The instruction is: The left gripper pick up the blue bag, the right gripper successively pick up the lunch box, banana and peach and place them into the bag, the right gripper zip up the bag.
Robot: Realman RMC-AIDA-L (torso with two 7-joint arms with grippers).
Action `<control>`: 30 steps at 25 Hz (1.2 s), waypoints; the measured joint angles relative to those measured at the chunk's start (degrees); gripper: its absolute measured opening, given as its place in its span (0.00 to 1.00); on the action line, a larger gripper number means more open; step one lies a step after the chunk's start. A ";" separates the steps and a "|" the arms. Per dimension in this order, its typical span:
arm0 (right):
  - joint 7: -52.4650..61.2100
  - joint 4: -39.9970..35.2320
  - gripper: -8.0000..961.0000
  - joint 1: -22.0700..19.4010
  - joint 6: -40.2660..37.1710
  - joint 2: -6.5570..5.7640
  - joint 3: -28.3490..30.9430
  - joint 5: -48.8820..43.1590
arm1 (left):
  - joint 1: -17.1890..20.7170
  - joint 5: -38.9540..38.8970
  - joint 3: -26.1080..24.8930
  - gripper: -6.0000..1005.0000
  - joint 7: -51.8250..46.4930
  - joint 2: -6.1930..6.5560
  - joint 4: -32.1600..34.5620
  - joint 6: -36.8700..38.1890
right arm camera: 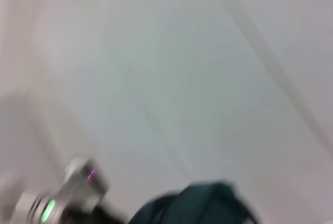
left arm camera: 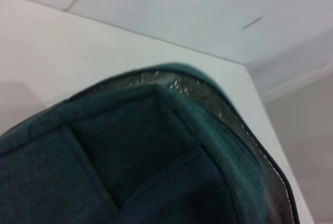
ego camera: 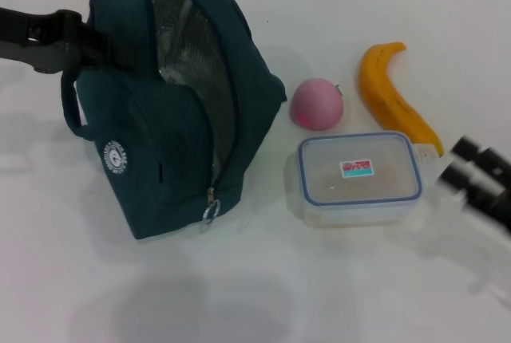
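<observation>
The blue bag [ego camera: 172, 104] stands tilted on the white table, unzipped, with its silver foil lining showing. My left gripper [ego camera: 89, 44] is at the bag's upper left edge and holds it there; the lower part of the left wrist view is filled by the bag's fabric [left arm camera: 130, 161]. The lunch box [ego camera: 359, 177] lies flat to the right of the bag. The pink peach [ego camera: 317, 104] sits just behind it, and the banana [ego camera: 391, 96] lies to the peach's right. My right gripper [ego camera: 457, 163] is open, just right of the lunch box, and blurred. The right wrist view shows the bag's top [right arm camera: 192, 206] far off.
The white table [ego camera: 263, 295] spreads in front of the objects. The bag's zipper ring pull [ego camera: 211, 212] hangs at its lower front corner. The table's back edge meets a wall behind the bag.
</observation>
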 joint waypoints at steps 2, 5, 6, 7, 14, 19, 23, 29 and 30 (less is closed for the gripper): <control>7.53 1.77 0.83 -0.15 0.37 -0.33 -0.01 4.26 | 0.00 -0.53 0.01 0.04 0.22 0.27 -0.04 0.44; 17.54 2.84 0.82 -0.23 2.11 -1.00 -0.01 6.71 | 0.00 -1.29 0.01 0.04 0.88 0.63 -0.06 1.50; 21.18 3.03 0.82 -0.23 2.86 -1.24 -0.01 7.13 | -0.03 -1.44 0.01 0.04 1.04 0.67 -0.06 1.82; 23.75 3.05 0.82 -0.23 3.42 -1.38 -0.01 7.25 | -0.07 -1.65 0.02 0.04 1.31 0.72 -0.06 2.41; 38.48 3.10 0.81 0.19 9.12 -1.47 -0.22 7.13 | -0.03 -1.71 0.45 0.04 3.23 0.73 -0.43 3.42; 41.87 3.14 0.80 1.70 12.59 -1.25 -1.18 6.26 | -0.22 -1.52 0.45 0.04 4.30 0.74 -2.09 4.27; 43.20 3.21 0.80 3.04 16.42 -0.48 -3.19 6.11 | -0.17 -1.41 0.45 0.04 4.52 0.75 -2.30 4.31; 44.02 3.25 0.79 4.72 20.00 0.13 -5.83 6.02 | -0.40 -1.41 0.45 0.04 5.07 0.74 -2.32 4.31; 44.06 3.24 0.79 4.90 20.10 0.15 -5.83 6.02 | -0.43 -1.40 0.45 0.04 5.11 0.74 -2.33 4.31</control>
